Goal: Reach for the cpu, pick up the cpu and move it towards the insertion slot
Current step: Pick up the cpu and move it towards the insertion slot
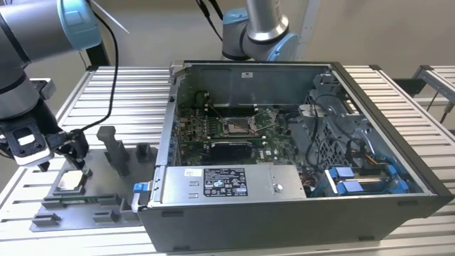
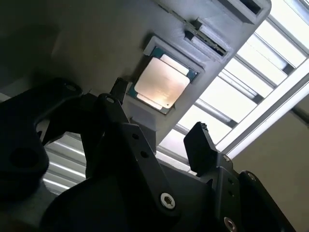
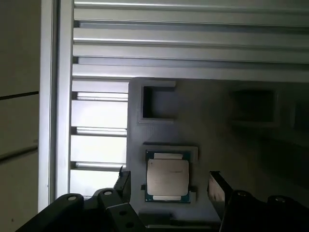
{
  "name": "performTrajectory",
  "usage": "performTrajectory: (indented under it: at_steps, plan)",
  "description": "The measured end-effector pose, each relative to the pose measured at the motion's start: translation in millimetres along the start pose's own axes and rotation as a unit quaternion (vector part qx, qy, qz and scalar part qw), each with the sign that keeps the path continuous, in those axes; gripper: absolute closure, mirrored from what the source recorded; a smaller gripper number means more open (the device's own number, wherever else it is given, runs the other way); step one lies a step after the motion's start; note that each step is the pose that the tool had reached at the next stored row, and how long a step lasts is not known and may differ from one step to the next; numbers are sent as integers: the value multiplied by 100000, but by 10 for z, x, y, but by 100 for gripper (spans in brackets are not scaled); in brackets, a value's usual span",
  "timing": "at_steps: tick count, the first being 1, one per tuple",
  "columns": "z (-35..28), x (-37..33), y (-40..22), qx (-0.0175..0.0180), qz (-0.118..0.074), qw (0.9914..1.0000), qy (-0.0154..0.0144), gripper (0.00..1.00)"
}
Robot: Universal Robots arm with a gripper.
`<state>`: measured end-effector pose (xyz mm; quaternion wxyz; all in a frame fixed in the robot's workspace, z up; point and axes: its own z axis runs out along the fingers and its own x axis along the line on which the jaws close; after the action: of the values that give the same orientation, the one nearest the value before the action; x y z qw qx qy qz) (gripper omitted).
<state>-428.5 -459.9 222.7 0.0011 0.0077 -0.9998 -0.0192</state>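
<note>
Cpu lay flat in a shallow square recess of the grey fixture on the slatted worktop, at the exterior view's left and well apart from the insertion slot inside the open computer case. It was a small square chip with a pale silvery lid, stepped at the edges, over a thin darker rim. Gripper hung just above it, fingers spread to either side, neither seen touching it.

Silver-grey tubular arm, light-blue joint caps, black cable at its 3 o'clock, exterior view; matte-black gripper w/ hex screws.
</note>
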Motion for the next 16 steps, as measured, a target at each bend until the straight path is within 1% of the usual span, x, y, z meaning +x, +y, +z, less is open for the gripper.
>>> performTrajectory:
  at_steps: [7, 11, 16]
  plan:
    - [127, 0, -27, -1, 0, 100000, 3, 0]
    - [192, -1, -31, 2, 6, 100000, 54, 0]
    - [197, -2, -32, 50, 1, 100000, 56, 0]
